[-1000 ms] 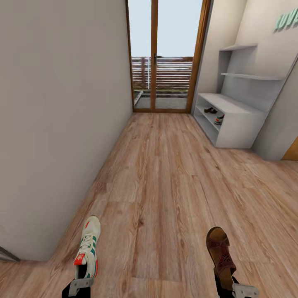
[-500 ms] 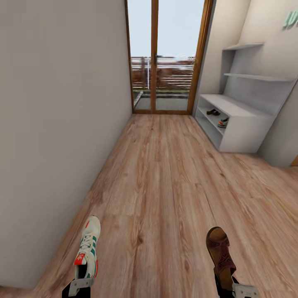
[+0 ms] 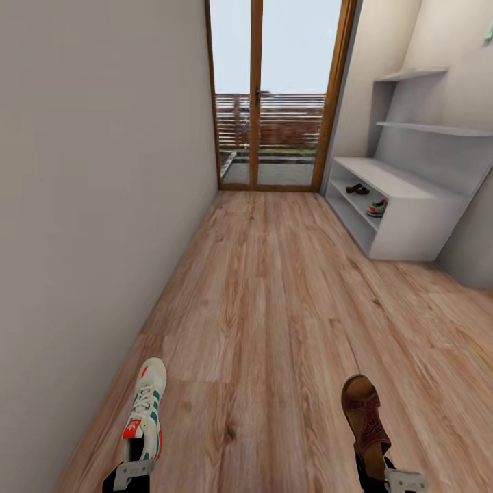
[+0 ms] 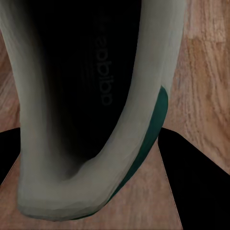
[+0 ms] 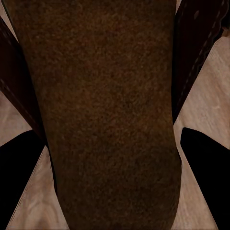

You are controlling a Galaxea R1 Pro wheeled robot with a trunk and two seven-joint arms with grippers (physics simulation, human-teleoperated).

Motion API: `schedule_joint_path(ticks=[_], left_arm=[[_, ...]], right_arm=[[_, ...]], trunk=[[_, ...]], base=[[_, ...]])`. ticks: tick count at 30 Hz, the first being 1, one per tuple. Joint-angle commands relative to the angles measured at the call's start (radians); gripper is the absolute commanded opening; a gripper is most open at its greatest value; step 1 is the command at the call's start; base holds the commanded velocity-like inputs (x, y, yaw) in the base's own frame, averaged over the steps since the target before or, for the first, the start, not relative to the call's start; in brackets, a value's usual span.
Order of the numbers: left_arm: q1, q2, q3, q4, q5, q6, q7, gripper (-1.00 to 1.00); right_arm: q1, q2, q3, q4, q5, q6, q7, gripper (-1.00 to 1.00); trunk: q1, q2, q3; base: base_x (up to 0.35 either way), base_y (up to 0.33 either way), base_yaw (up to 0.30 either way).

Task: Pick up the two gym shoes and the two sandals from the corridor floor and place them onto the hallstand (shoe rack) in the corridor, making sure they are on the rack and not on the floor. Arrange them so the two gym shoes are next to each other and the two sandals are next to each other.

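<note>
**Ana:** Head view first: what is each claw carrying?

**Ben:** The left claw [image 3: 130, 472] grips a gym shoe [image 3: 145, 409] by its heel end, and the right claw [image 3: 400, 481] grips a sandal [image 3: 364, 415] the same way. Both shoes hang over the corridor floor [image 3: 274, 308], long axes running away from the robot, toes pointing down the corridor toward the glass door [image 3: 274, 96].

**Ana:** And the hallstand [image 3: 411, 226]?

**Ben:** Ahead and to the right, well apart from both claws. Its upper open shelf already holds a second sandal [image 3: 357, 188] and a second gym shoe [image 3: 376, 207].

**Ana:** So which arm is nearer?

**Ben:** The right one, I'd judge. The carried toes point along the corridor, not at the shelves, so the robot likely must close in and turn right.
</note>
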Motion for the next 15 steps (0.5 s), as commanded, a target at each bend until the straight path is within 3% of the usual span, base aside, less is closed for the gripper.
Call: schedule_joint_path(ticks=[1,15], left_arm=[[-0.001,-0.001,0.009,0.001,-0.004,-0.003,-0.01,-1.0],[-0.001,-0.001,0.009,0.001,-0.004,-0.002,-0.01,-1.0]], right_arm=[[-0.001,0.001,-0.009,0.0,0.009,-0.003,0.005,-1.0],[-0.001,0.001,-0.009,0.0,0.009,-0.003,0.005,-1.0]], trunk=[[0.0,0.0,-0.001],[0.0,0.0,-0.001]], base=[[0.34,0.0,0.0],[0.34,0.0,0.0]])
